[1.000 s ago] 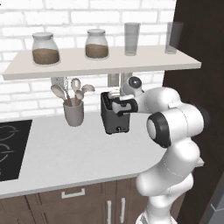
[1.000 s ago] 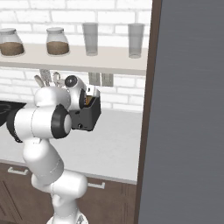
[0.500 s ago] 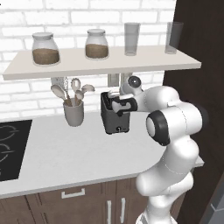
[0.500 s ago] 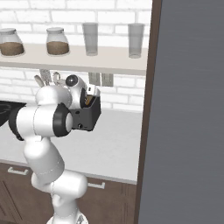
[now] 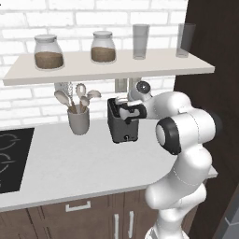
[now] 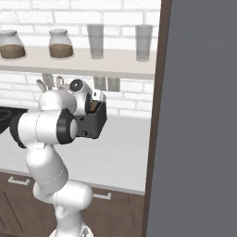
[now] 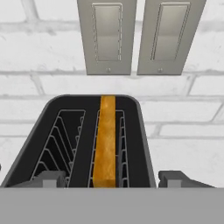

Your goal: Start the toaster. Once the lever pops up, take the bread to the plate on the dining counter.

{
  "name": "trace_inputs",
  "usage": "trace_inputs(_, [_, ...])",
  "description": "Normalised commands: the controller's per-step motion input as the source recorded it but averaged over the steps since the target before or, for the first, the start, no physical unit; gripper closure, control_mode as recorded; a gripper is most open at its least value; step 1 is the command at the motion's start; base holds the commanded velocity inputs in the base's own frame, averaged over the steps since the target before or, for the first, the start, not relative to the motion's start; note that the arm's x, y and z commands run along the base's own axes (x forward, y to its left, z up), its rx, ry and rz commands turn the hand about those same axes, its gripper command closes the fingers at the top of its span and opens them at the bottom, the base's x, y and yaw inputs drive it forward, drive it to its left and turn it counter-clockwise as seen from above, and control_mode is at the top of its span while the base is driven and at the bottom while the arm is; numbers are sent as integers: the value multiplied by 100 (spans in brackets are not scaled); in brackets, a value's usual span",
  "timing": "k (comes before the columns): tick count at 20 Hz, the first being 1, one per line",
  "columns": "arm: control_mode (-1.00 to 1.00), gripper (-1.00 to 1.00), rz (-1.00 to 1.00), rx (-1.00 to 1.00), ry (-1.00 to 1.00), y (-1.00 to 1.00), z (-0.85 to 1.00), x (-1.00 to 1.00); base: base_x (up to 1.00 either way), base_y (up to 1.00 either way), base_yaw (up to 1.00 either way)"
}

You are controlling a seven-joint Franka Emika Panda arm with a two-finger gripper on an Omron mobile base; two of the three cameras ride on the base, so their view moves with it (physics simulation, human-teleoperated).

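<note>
Hand view: bread (image 7: 105,140) stands on edge in the right-hand slot of the toaster (image 7: 26,148), top crust proud of the slot. Claw (image 7: 114,179) sits right above it, fingers apart either side of the slice, not touching it. Toaster is on the tabletop (image 5: 70,163) against the brick wall. Slice looks light, stiff, crumbly; pinch the flat faces near the top crust, gently.

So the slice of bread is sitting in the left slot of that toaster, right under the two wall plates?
Not quite: the hand view shows the bread in the right slot of the toaster; the left slot is empty. It does stand under the two wall plates.
</note>
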Motion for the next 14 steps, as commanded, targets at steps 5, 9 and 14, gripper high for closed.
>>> trace_inputs(5, [-100, 100, 0, 0, 0, 0, -2, 0, 0, 0, 0])
trace_inputs(9, [-100, 100, 0, 0, 0, 0, 0, 0, 0, 0, 0])
trace_inputs(14, [-100, 100, 0, 0, 0, 0, 0, 0, 0, 0, 0])
